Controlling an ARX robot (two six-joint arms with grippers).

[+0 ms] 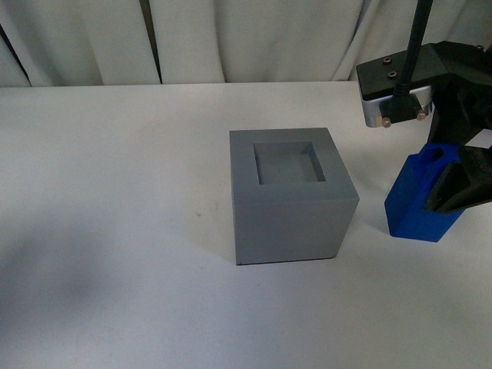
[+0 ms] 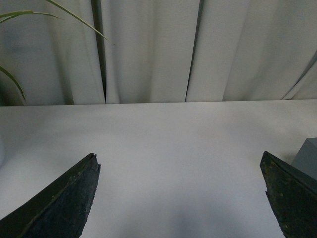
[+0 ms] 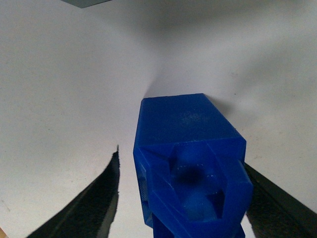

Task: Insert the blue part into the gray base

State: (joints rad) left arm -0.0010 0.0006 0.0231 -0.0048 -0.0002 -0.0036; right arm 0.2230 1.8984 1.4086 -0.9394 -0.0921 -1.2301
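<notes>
"Blue part (image 1: 419, 201): how many do you count?"

"One. It stands on the white bench (image 1: 115, 192) to the right of the gray base (image 1: 288, 204) as the front view shows it. It is near the base but not touching it, with a strip of bare bench between them."

"And bases?"

"One as well, a gray cube with a square recess in its top face. The recess is open to view down to its own gray floor, and the part is outside it."

"What about the grippers?"

"Two. The right gripper (image 1: 461, 184) is right of the base, down around the top of the part. In the right wrist view its fingers (image 3: 94, 208) sit apart on either side of the part (image 3: 185, 129). There is a clear gap between one finger and the blue wall. On the other side I cannot tell whether the finger touches."

"So it isn't clamped?"

"No, its jaws stand spread. The looped handle lies between them, partly hidden in the front view by the black fingers."

"And the left gripper?"

"The left gripper (image 2: 178, 198) shows only in its own wrist view. Its fingers are wide apart with nothing but bench between them. A corner of the base (image 2: 308, 156) shows at the picture's edge, just beyond one finger. A pale curtain (image 2: 148, 49) hangs behind the bench."
</notes>
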